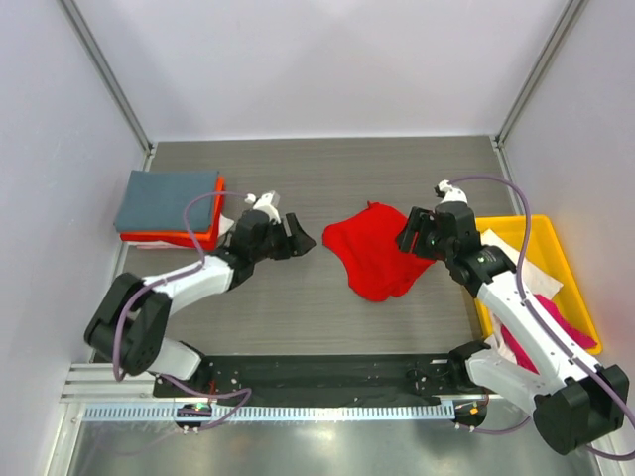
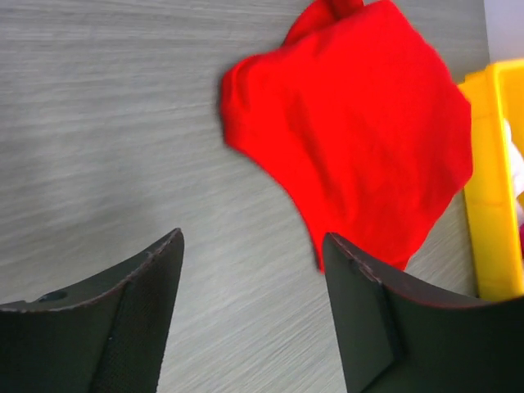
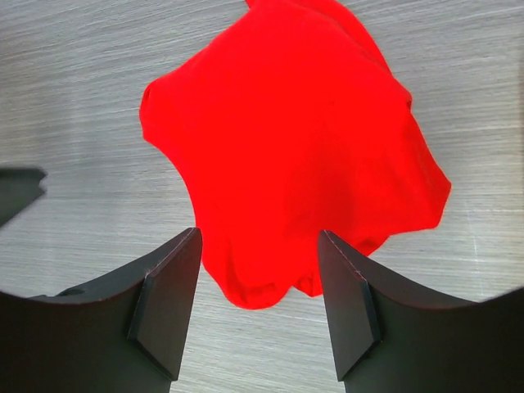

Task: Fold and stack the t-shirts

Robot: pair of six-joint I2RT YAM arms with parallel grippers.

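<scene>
On grey wood-grain table (image 1: 327, 169), crumpled red t-shirt (image 1: 377, 248); pale walls (image 1: 327, 59) around.

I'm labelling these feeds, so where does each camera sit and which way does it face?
Top external: above and behind, looking down on the grey wood-grain table; left arm, right arm show.
Left wrist: on the left arm, facing the crumpled bright red cloth t-shirt and yellow plastic tray; own open jaws below.
Right wrist: on the right arm, facing that t-shirt; own open jaws below.
Shared: all three see the t-shirt.
</scene>
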